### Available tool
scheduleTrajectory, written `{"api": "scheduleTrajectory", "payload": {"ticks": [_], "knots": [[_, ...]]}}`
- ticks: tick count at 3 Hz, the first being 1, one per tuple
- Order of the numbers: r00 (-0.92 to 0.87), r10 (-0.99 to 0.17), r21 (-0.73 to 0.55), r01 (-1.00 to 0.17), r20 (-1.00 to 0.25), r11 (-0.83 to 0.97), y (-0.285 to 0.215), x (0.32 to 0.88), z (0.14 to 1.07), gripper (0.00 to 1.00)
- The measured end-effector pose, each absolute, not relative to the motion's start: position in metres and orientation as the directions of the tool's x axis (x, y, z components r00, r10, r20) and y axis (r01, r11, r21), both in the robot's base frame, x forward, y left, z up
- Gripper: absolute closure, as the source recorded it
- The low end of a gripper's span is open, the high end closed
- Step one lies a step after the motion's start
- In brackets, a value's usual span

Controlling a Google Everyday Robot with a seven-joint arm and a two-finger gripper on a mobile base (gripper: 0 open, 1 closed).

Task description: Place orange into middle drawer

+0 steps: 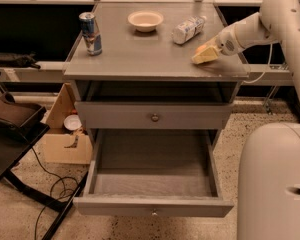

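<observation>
Over tabletop (140, 59): one tool (205, 55), one bowl (145, 20).

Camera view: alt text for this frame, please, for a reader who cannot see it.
The arm's tool is low over the right side of a grey cabinet top, near a plastic bottle, a white bowl and a can. Below, the middle drawer stands pulled out, its floor bare.
</observation>
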State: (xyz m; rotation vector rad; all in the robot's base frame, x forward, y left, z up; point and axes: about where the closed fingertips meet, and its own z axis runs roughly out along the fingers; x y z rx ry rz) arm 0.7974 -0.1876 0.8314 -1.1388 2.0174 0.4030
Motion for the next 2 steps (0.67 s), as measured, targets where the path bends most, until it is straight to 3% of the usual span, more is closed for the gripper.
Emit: {"api": "scheduleTrajectory", "payload": {"ticks": [1,2], "knots": [[-0.304,-0.587,-0.093,-0.830,-0.751,0.550,-0.187,0.797,0.831,0.87],[-0.298,-0.606,-0.118,-0.827,-0.737,0.550,-0.188,0.786,0.846,1.00]]}}
